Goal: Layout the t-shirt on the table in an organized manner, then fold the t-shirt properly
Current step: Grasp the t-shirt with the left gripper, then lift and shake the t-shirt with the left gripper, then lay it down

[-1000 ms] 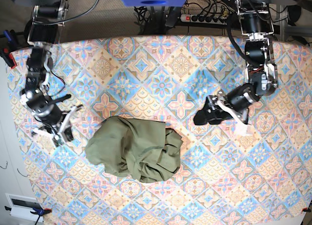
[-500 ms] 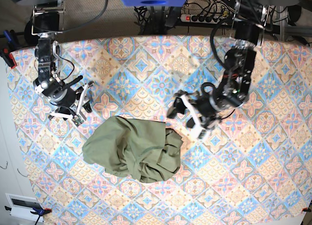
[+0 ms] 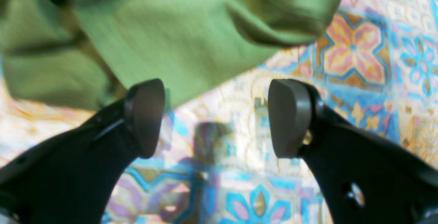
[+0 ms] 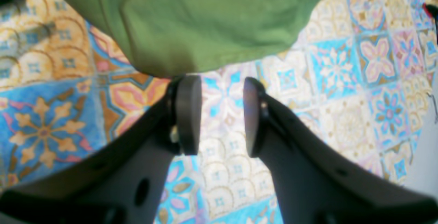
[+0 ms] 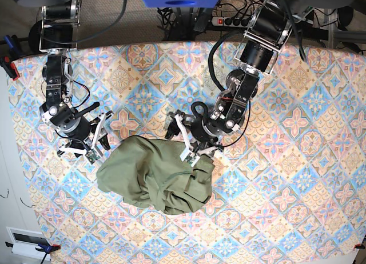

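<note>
T-shirt (image 5: 157, 175) crumpled in olive heap, lower centre of base frame, on table (image 5: 297, 178); nothing laid out yet. Left gripper (image 5: 186, 139) has swung in from right side within last second, now at heap's upper right edge, jaws wide apart, nothing held. Right gripper (image 5: 94, 139) has closed in from left, sits just beside left edge, jaws partly parted, empty. Both poised for first grab; spreading looks about to start.

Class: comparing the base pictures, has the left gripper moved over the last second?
Yes. The left gripper has swung from open tablecloth toward the t-shirt, now at its upper edge.
</note>
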{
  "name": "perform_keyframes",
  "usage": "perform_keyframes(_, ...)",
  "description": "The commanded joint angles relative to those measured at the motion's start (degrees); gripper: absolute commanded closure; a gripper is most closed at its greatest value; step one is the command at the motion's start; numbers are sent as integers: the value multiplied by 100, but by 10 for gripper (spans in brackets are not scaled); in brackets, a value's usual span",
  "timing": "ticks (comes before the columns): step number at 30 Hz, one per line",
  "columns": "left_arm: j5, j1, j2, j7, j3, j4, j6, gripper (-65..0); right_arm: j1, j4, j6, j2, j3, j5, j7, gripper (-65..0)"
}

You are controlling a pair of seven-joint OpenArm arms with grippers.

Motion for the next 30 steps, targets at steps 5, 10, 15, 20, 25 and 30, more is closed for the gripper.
perform_keyframes(5,-87,-29,109,-366,-321,-67,685,-463,91,78,-26,76,75,54,105,-197)
perform_keyframes(10,-87,50,241,-542,-726,-261,720,-467,91,70,-26,76,75,54,105,-197)
perform_keyframes(15,-210,-90,452,-665,-726,-806,703,-463,91,70,-26,76,75,54,105,-197)
perform_keyframes(20,-632,-266,487,-894,-699,-1140,694,-460,91,70,-26,76,75,54,105,-197)
perform_keyframes(25,-1054,-556,636,-911,-699,-1483,518,-205,91,87,-26,76,75,54,105,-197)
perform_keyframes(30,-1493,-583,495,-788,-726,-709,298,0,91,96,-26,76,75,54,105,-197)
